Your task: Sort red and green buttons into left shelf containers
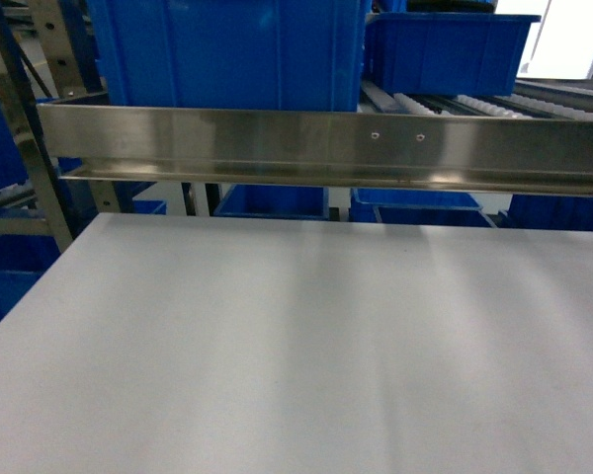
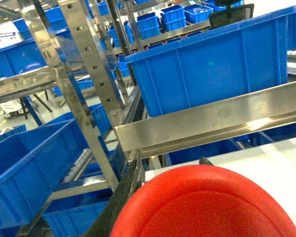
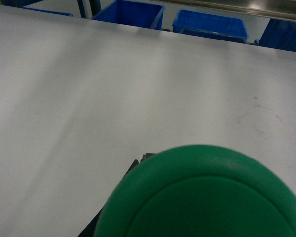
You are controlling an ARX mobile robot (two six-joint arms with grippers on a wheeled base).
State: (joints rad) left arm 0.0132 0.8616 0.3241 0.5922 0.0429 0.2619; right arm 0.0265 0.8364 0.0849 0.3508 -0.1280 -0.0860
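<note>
Above the white table [image 1: 296, 336], each hand grips a button: left the red button [image 2: 207, 202], right the green button [image 3: 202, 197].

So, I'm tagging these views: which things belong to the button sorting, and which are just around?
Job:
red button
green button
large blue bin
second large bin

Just around:
steel rail
white table
small blue trays

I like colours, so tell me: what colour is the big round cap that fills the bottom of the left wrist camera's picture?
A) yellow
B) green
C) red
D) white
C: the round red mushroom cap fills the bottom of the left wrist view, in front of the shiny steel rail and the big blue plastic bin; the green round cap shows only in the right wrist view.
</note>
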